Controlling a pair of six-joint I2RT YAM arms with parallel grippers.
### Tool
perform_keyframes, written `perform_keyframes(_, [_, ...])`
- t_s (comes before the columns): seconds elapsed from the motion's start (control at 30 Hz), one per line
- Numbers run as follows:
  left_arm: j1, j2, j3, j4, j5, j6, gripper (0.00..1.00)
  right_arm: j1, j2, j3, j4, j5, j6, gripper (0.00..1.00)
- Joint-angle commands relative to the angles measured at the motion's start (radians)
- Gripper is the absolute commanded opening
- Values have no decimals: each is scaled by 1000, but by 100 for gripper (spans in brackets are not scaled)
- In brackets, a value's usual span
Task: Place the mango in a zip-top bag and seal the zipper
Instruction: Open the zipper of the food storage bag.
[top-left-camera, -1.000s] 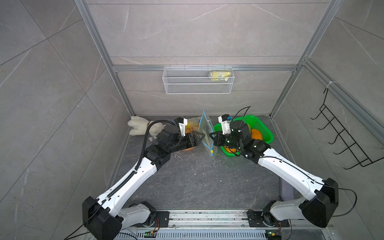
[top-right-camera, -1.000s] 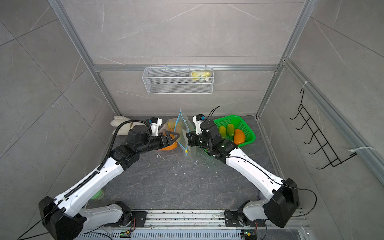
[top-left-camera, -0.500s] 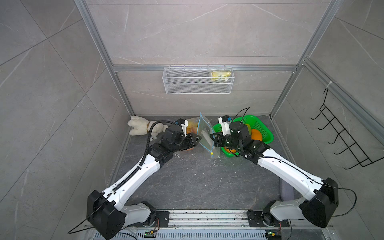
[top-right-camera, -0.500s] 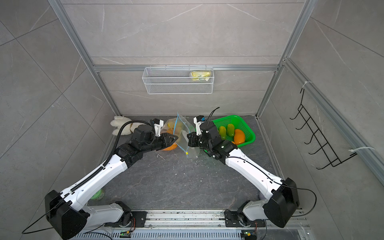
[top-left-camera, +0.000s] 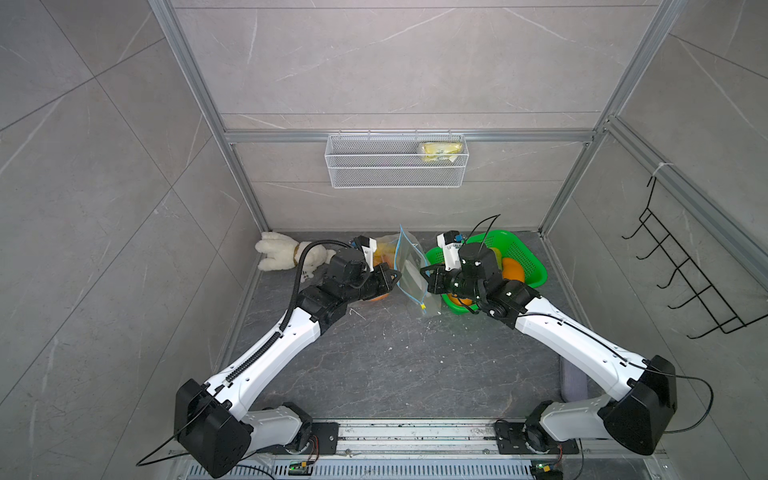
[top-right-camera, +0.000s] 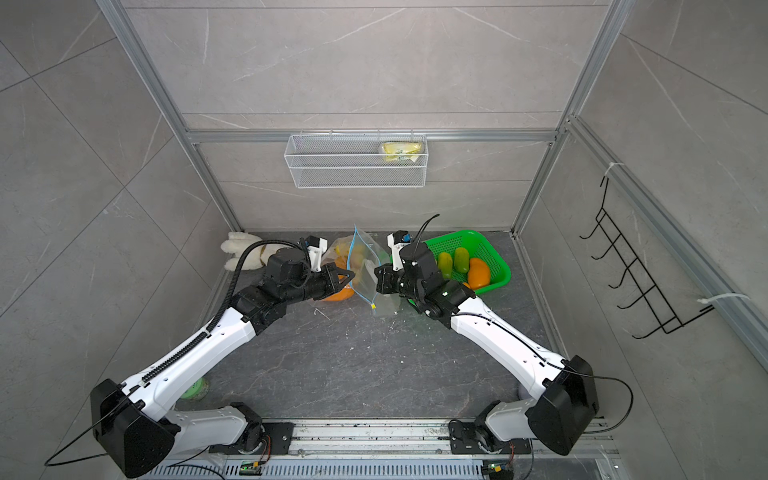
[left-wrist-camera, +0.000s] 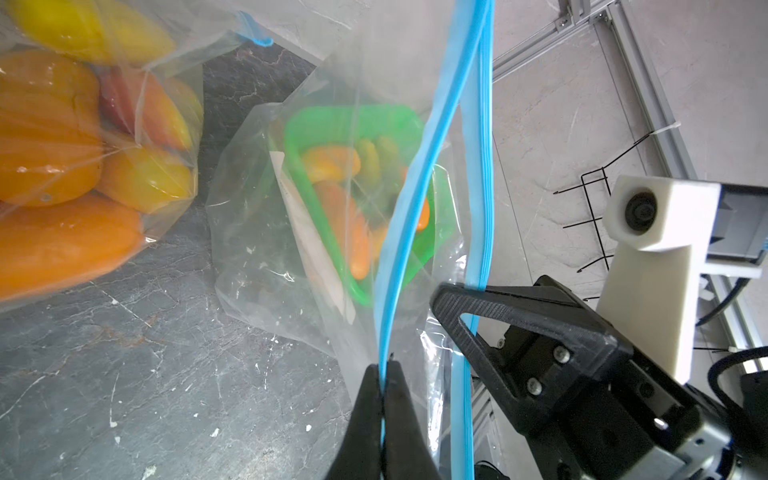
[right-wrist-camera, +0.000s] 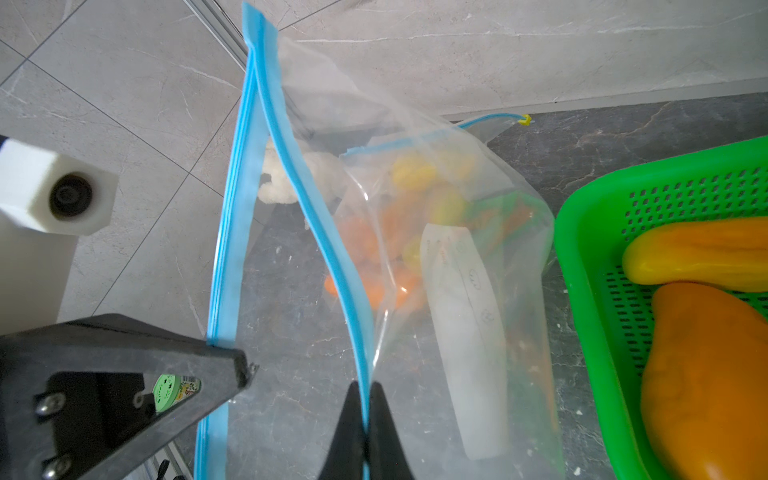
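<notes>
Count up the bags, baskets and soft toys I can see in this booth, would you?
Zip-top bags: 2, the empty bag and the fruit-filled bag
Baskets: 2, the green basket and the white wire basket
Soft toys: 1, the white soft toy
Total: 5

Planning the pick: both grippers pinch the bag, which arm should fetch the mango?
Right, probably. The right gripper sits beside the green basket holding the mango; the left gripper is across the zip-top bag from it, shut on its rim, so it can hold on.
</notes>
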Motion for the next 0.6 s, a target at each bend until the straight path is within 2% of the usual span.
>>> perform_keyframes(0.0, [0,11,111,-16,-37,23,0,-2,8,24,-14,-39,-15,19])
perform_keyframes(0.1, [0,45,191,-69,-62,52,0,-4,26,62,19,-156,-19,27])
perform_keyframes(0.17, [-2,80,256,-135,-88,73,0,-4,38,89,26,-196,-16,38])
perform_keyframes(0.2, [-3,99,289,-170,-100,85,0,-3,38,101,17,-193,-14,44])
perform_keyframes(0.27, [-3,131,338,-218,-113,101,0,-6,28,114,15,-198,-16,47])
perform_keyframes(0.37, [-3,179,400,-279,-119,127,0,-13,-6,128,-6,-214,-21,58])
perform_keyframes(0.57, [-4,256,455,-303,-90,148,0,-45,-154,75,-98,-174,-45,67])
